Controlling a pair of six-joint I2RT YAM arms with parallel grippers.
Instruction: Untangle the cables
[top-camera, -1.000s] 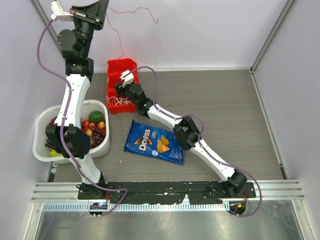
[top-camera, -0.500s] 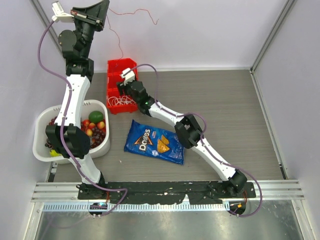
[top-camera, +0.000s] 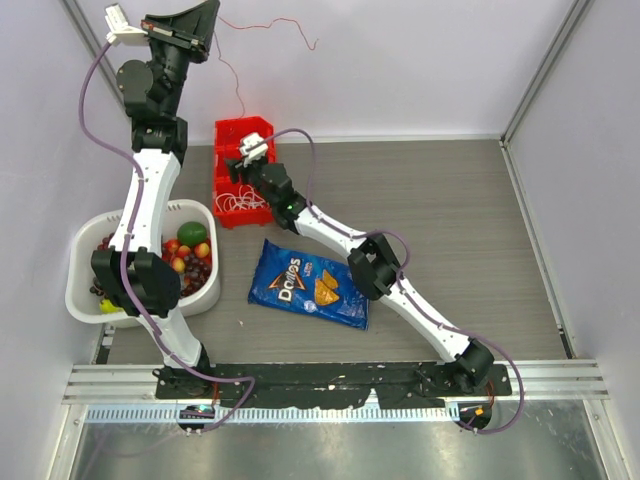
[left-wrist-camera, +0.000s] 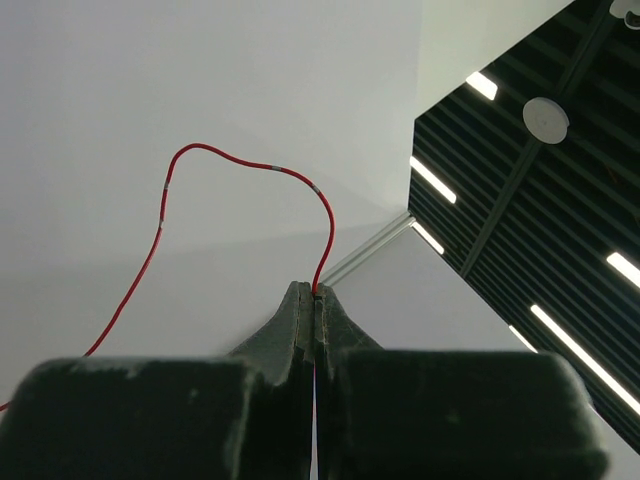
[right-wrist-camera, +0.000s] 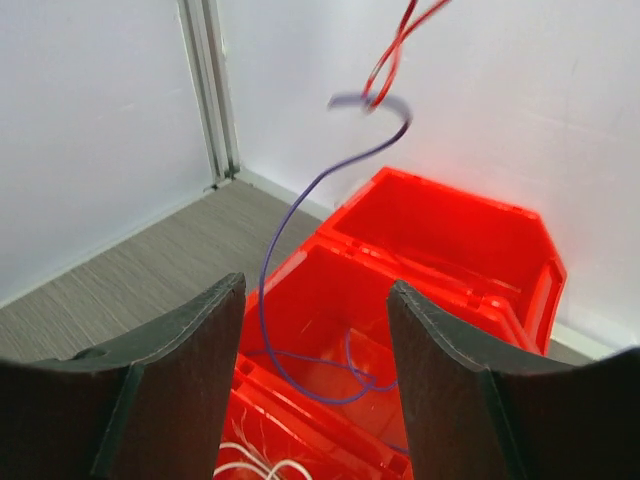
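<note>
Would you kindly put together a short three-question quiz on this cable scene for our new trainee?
1. True or false: the left gripper is shut on the red cable.
2. The right gripper hangs above: A) the chip bag, B) the red bin, C) the fruit basket.
3. What colour is the thin cable dangling into the bin in front of the right gripper?

Key: 1 true; 2 B; 3 bluish purple.
</note>
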